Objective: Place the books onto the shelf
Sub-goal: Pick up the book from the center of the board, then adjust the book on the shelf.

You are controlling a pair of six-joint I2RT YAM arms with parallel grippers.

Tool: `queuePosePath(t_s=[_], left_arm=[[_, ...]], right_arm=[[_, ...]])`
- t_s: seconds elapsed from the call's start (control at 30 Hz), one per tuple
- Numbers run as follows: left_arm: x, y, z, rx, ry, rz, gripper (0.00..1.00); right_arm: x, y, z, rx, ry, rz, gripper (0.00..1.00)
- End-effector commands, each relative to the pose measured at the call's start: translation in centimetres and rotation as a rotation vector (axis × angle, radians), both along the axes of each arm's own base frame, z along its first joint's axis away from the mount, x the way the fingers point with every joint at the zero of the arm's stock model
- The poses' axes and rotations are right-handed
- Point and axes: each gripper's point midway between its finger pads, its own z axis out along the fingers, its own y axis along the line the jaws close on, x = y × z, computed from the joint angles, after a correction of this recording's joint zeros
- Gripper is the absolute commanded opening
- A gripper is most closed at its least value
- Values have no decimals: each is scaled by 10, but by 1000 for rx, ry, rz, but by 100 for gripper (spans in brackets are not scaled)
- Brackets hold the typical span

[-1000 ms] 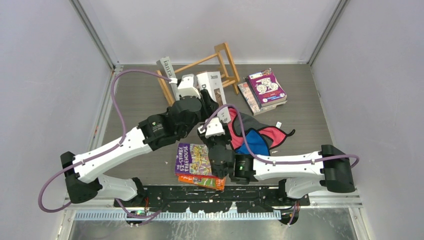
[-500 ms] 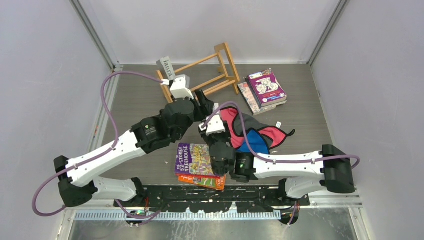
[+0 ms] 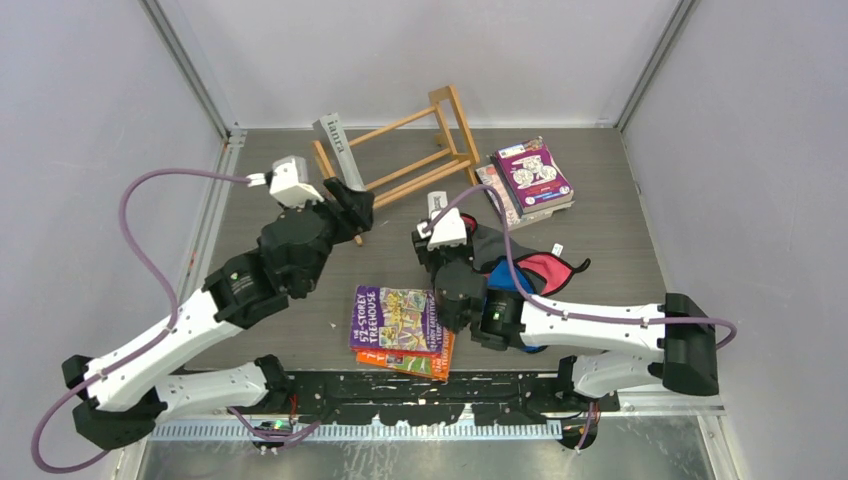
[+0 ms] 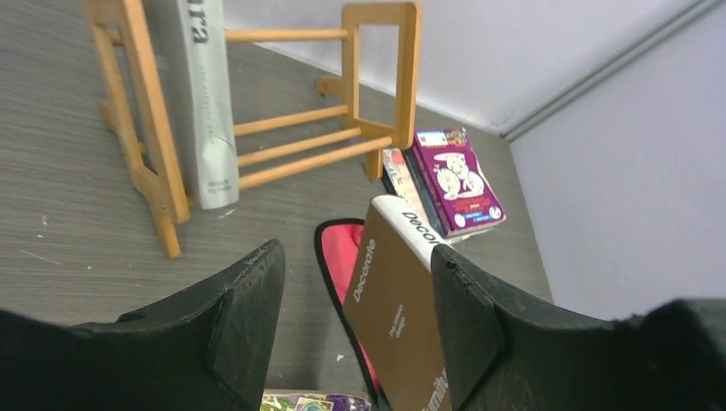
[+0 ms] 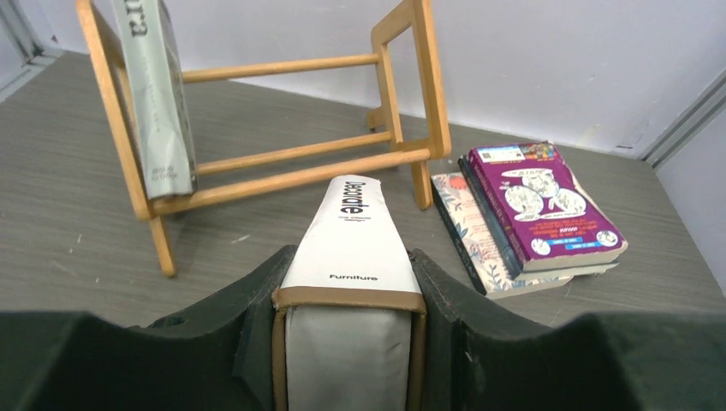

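Note:
My right gripper is shut on the white-and-brown "Decorate" book, its spine pointing at the shelf; in the top view that book is held just in front of the shelf. The light-wood shelf stands askew at the back with a grey book leaning inside its left end. My left gripper is open and empty, left of the held book, which shows beyond its fingers. A stack of books lies at the back right. A purple book lies on an orange one near the front.
Red and blue cloth pieces lie under and right of my right arm. The walls close the table on three sides. The shelf's right end piece stands close to the book stack.
My left gripper has opened, let go of the "Decorate" book and drawn back to the left. The right gripper now carries that book and has shifted slightly right.

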Motion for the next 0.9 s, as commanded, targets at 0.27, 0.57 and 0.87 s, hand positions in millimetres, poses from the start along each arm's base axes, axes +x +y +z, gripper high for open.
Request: queuePosePath(t_s=[0.27, 0.57, 0.87], left_arm=[[-5, 57, -3, -6, -21, 128, 64], [-18, 82, -29, 8, -3, 153, 64], [-25, 94, -53, 35, 20, 168, 64]], right_arm=[[85, 30, 103, 180, -117, 70, 17], [170, 74, 126, 218, -186, 129, 16], [232, 122, 91, 198, -155, 178, 15]])
